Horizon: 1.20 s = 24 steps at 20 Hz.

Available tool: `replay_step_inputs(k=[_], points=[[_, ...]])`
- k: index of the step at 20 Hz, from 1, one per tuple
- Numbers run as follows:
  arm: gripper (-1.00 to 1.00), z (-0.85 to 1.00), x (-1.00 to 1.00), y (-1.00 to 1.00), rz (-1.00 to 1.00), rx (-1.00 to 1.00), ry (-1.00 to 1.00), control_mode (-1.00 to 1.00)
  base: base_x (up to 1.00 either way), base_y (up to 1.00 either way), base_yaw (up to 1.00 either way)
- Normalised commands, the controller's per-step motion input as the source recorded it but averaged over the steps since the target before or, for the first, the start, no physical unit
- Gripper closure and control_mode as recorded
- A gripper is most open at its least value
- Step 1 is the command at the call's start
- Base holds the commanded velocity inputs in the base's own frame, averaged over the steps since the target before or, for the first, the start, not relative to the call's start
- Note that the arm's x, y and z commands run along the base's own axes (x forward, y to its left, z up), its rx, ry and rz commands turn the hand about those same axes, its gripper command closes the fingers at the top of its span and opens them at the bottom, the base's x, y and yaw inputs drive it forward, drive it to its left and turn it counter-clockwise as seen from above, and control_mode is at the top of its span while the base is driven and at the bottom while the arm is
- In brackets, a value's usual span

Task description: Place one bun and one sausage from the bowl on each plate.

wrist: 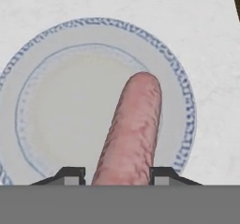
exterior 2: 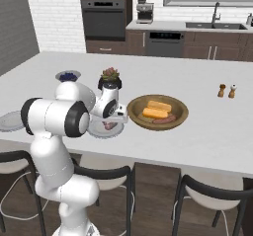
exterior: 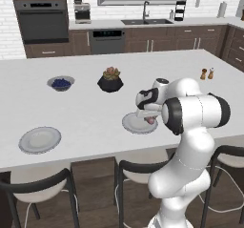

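A pinkish sausage [wrist: 133, 129] sits between my two fingertips [wrist: 71, 174], so my gripper [wrist: 117, 174] is shut on it just above a pale-grey plate [wrist: 183, 92]. From the right base view, the gripper [exterior 2: 111, 123] and sausage [exterior 2: 109, 126] hover over the near plate [exterior 2: 99, 131], left of the golden-brown bowl [exterior 2: 181, 115]. That bowl holds two orange buns [exterior 2: 155, 109] and another sausage [exterior 2: 165, 120]. In the left base view the gripper [exterior: 149, 119] is low over the same plate [exterior: 133, 124]. A second plate [exterior: 40, 139] lies bare at the left.
A small grey bowl of blue berries [exterior: 61, 83] and a black plant pot [exterior: 110, 80] stand behind the plates. Salt and pepper shakers [exterior 2: 227, 90] are at the far right. Stools line the counter's near edge [exterior: 95, 155].
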Motion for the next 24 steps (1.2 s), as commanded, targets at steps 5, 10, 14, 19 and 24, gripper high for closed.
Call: replay_step_inputs(k=[5, 10, 14, 19, 24], points=[[1.00, -0.08, 0.01, 0.00, 0.00, 0.00, 0.00, -1.00, 0.00, 0.00, 0.00], [-1.00, 0.00, 0.00, 0.00, 0.00, 0.00, 0.00, -1.00, 0.00, 0.00, 0.00], [-1.00, 0.00, 0.00, 0.00, 0.00, 0.00, 0.00, -1.00, 0.00, 0.00, 0.00], [-1.00, 0.00, 0.00, 0.00, 0.00, 0.00, 0.00, -1.00, 0.00, 0.00, 0.00], [-1.00, 0.11, -0.15, -0.03, -0.01, 0.01, -0.03, -1.00, 0.00, 0.00, 0.00]])
